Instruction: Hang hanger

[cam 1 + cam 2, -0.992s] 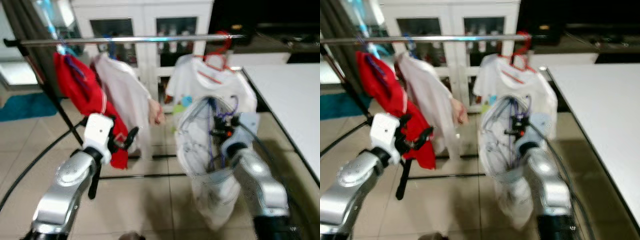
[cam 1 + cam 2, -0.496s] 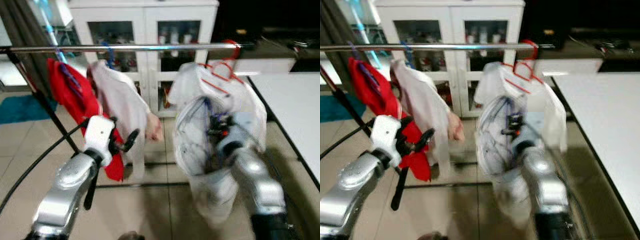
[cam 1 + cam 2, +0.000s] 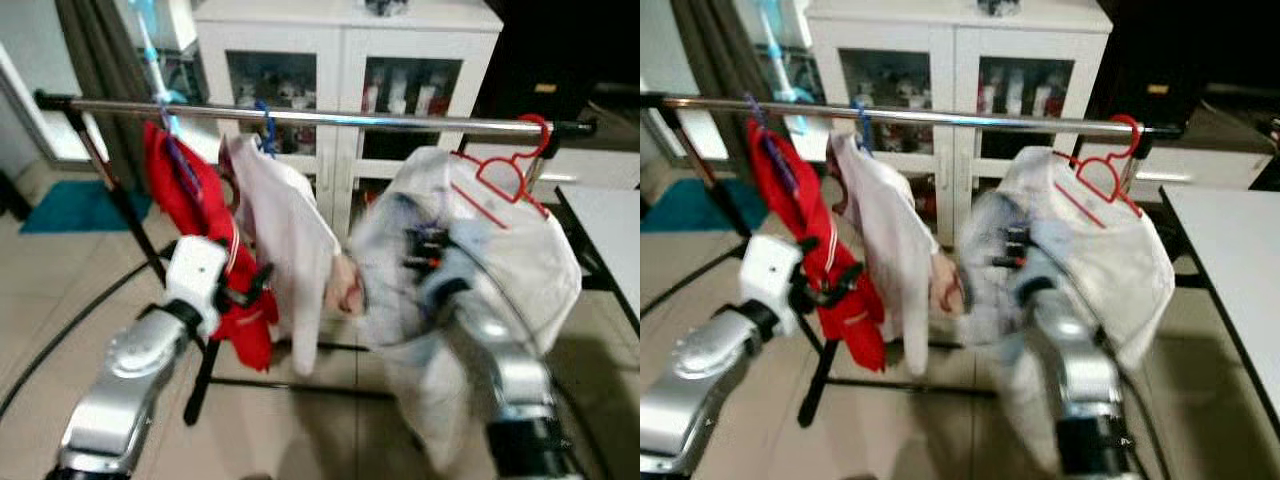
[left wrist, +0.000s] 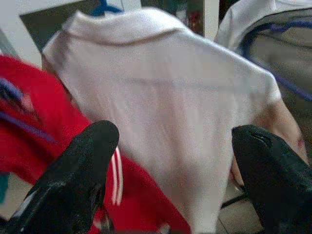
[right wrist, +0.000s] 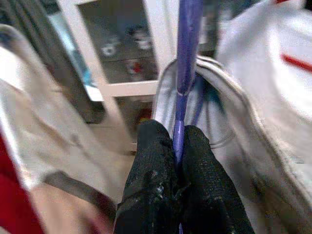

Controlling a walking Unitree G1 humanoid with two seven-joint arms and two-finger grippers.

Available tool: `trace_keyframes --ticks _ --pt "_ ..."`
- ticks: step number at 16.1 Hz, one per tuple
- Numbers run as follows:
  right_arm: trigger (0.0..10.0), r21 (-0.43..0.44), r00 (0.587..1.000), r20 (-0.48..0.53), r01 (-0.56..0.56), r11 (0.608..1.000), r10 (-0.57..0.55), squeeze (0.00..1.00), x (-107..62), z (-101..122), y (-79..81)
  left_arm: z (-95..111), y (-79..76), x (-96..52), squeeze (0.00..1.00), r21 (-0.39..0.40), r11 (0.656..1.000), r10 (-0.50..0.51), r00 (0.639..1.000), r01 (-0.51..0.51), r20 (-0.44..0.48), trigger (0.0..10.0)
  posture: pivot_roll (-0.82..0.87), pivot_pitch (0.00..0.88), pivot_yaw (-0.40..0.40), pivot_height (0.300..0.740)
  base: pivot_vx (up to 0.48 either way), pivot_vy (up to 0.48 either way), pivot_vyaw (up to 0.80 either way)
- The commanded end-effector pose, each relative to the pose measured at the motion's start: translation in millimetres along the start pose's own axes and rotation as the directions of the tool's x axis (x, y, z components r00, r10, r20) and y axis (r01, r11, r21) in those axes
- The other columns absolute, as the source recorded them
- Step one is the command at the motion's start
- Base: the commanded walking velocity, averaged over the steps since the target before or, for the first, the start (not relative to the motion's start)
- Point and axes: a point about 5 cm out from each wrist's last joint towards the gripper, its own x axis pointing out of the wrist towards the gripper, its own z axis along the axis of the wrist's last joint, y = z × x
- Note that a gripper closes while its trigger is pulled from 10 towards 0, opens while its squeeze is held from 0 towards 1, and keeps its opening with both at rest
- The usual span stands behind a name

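A metal clothes rail (image 3: 400,120) carries a red garment (image 3: 185,195), a white shirt (image 3: 290,215) on a blue hanger, and a white shirt on a red hanger (image 3: 505,170) at its right end. My right gripper (image 5: 178,141) is shut on the stem of a purple hanger (image 5: 187,58) with a pale garment (image 3: 400,290) draped from it. It is held below the rail (image 3: 970,117), between the two white shirts, and looks blurred. My left gripper (image 4: 174,134) is open in front of the red garment and the white shirt (image 4: 161,92), holding nothing.
A white cabinet with glass doors (image 3: 345,60) stands behind the rail. The rack's black leg (image 3: 125,215) slants down on the left, near a teal mat (image 3: 75,205). A white table's corner (image 3: 1230,250) is at the right. Tiled floor lies below.
The whole view has shifted, so the rail and red hanger sit lower and further right. Against the rail, my right gripper with the garment has moved left. The left gripper stays open.
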Motion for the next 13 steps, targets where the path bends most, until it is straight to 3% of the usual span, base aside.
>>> trace_keyframes --ticks 1,4,10,13 --pt "10.0 0.001 0.992 0.124 0.018 1.0 -0.018 0.0 -0.1 25 -8.1 5 -6.6 3.1 0.0 0.008 0.999 -0.032 0.999 0.032 0.021 10.0 0.0 0.011 0.016 0.74 0.337 0.0 0.0" --pt "10.0 0.05 0.987 0.156 -0.043 0.998 0.035 0.0 -1.4 29 -1.9 5 -8.3 3.9 0.0 0.024 0.999 -0.047 0.999 0.047 0.02 10.0 0.0 0.011 0.017 0.74 0.307 0.0 0.0" --pt "10.0 0.039 0.972 0.22 -0.09 0.995 0.079 0.0 -1.6 42 7.6 11 -9.2 6.3 0.0 0.041 0.996 -0.085 0.996 0.084 0.028 10.0 0.0 0.023 0.02 0.74 0.0 0.0 0.0" --pt "10.0 0.034 0.966 0.235 -0.122 0.992 0.111 0.0 8.1 54 15.5 23 -8.9 9.0 0.0 0.065 0.99 -0.128 0.99 0.124 0.062 10.0 0.0 0.027 0.019 0.74 0.0 0.0 0.0"
